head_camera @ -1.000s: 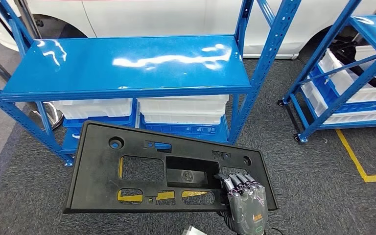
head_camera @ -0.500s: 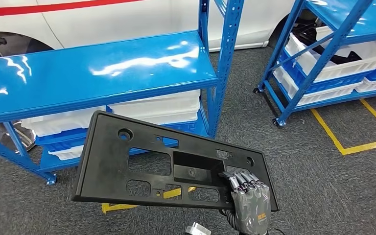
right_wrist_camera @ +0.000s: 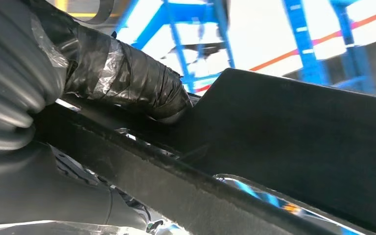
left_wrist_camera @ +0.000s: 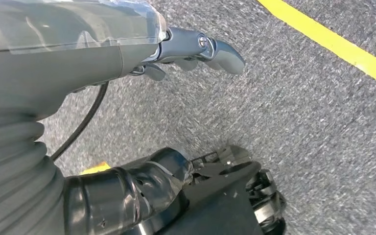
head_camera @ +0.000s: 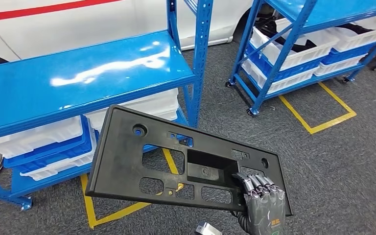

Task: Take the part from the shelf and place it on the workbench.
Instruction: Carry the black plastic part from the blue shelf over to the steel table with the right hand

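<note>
The part is a flat black plastic panel [head_camera: 122, 147] with several cut-outs. It hangs tilted in the air in front of me, above the grey carpet. My right hand [head_camera: 264, 205] grips its near right edge, fingers hooked over the rim by a rectangular cut-out. The right wrist view shows the panel's dark underside [right_wrist_camera: 298, 132] close up, with the taped thumb of my right hand [right_wrist_camera: 127, 78] pressed against it. My left hand [left_wrist_camera: 78, 73] hangs over the carpet with its fingers apart and nothing in it.
A blue shelf [head_camera: 78, 83] with a bare glossy top stands ahead on the left, white bins [head_camera: 39, 137] on its lower level. A second blue shelf [head_camera: 293, 54] with white bins is at the right. Yellow floor lines [head_camera: 323, 122] cross the carpet. A white car [head_camera: 54, 19] stands behind.
The whole view has swung: the near shelf slid left and the second shelf came further in. The panel stays in my right hand, now tilted more.
</note>
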Available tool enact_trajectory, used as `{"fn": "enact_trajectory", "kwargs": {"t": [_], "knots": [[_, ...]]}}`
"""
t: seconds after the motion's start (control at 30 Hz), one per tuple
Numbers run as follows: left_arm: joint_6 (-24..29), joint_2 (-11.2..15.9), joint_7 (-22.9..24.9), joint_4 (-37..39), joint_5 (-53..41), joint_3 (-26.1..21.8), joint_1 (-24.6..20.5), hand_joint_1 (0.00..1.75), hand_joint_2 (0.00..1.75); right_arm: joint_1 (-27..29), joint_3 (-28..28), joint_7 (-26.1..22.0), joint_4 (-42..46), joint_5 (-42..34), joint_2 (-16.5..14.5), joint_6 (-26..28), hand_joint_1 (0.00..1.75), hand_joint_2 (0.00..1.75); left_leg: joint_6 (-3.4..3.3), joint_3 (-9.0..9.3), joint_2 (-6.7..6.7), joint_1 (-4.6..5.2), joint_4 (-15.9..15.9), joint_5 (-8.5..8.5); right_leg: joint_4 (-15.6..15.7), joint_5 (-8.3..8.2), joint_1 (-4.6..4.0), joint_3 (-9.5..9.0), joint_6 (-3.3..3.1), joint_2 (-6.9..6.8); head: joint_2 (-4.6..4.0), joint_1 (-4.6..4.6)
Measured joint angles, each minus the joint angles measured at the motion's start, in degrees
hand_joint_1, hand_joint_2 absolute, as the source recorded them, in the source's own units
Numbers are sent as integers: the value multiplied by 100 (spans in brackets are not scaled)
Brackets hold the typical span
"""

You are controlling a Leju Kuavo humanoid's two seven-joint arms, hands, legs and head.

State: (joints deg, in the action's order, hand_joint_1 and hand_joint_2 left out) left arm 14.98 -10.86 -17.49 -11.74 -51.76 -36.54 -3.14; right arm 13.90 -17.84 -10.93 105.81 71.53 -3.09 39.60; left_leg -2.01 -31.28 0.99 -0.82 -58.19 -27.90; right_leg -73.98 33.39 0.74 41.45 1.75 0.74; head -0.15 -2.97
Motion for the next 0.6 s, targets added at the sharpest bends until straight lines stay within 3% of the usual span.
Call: {"fn": "enact_trajectory", "kwargs": {"t": [0.03,0.07,0.1,0.17,0.23,0.3,0.33,0.4,0.43,0.5,0.53,0.57,0.6], "knots": [[1,1,0,0,-1,-11,0,0,175,23,39,-1,4,-2,-11,0,175,175,-3,-2,81,10,-2,-5,-127,8,3,44,1,-25,0,0],[1,1,0,0,-1,-21,-5,0,175,44,73,-2,8,-3,-17,0,175,175,-3,0,152,17,-3,-9,-14,-95,2,-33,-9,-46,0,-1],[1,1,0,0,-2,-29,-11,0,175,58,97,-2,15,-5,-23,0,175,175,-1,7,218,23,-2,-15,304,-269,-4,-220,-29,-86,0,0],[1,0,0,0,-2,-41,-20,0,175,62,129,-5,40,-7,-36,1,175,175,22,27,330,43,-4,-35,1091,-533,-59,-651,-98,-299,0,1],[1,0,0,0,-3,-55,-28,0,175,69,151,-14,70,-9,-57,1,175,175,70,44,416,64,-3,-51,1445,-587,-123,-822,-168,-417,0,2],[1,-1,-2,-1,-8,-65,-45,0,175,100,191,-55,100,-25,-85,1,175,175,127,71,506,76,14,-61,1475,-610,-129,-819,-229,-314,0,3],[1,-1,-3,-1,-13,-68,-50,0,175,125,222,-99,124,-43,-108,1,175,175,154,77,482,70,-5,-95,1508,-629,-113,-833,-261,-263,0,3],[4,-1,-8,-1,-21,-77,-47,0,175,172,306,-240,196,-104,-188,2,175,175,195,-37,270,57,-312,-330,1569,-675,-70,-861,-332,-154,0,10],[7,0,-9,0,-27,-86,-39,0,175,200,366,-335,236,-151,-243,3,175,175,206,-177,120,44,-637,-519,1577,-685,-64,-859,-352,-99,0,13],[10,0,-9,0,-44,-111,-15,0,175,283,548,-566,327,-276,-372,3,175,175,221,-515,-16,40,-1365,-826,1567,-691,-66,-848,-370,27,0,16],[12,0,-9,0,-53,-126,-5,0,175,341,665,-685,375,-345,-438,3,175,175,224,-608,-32,40,-1549,-841,1556,-689,-69,-846,-370,96,0,17],[15,0,-8,0,-58,-144,2,0,175,401,802,-807,428,-421,-510,3,175,175,222,-609,-43,38,-1526,-743,1542,-686,-69,-845,-369,168,0,17],[19,0,-8,0,-61,-164,5,0,175,459,941,-918,481,-498,-583,3,175,175,215,-508,-71,33,-1283,-550,1525,-680,-68,-846,-363,244,0,17]]}}
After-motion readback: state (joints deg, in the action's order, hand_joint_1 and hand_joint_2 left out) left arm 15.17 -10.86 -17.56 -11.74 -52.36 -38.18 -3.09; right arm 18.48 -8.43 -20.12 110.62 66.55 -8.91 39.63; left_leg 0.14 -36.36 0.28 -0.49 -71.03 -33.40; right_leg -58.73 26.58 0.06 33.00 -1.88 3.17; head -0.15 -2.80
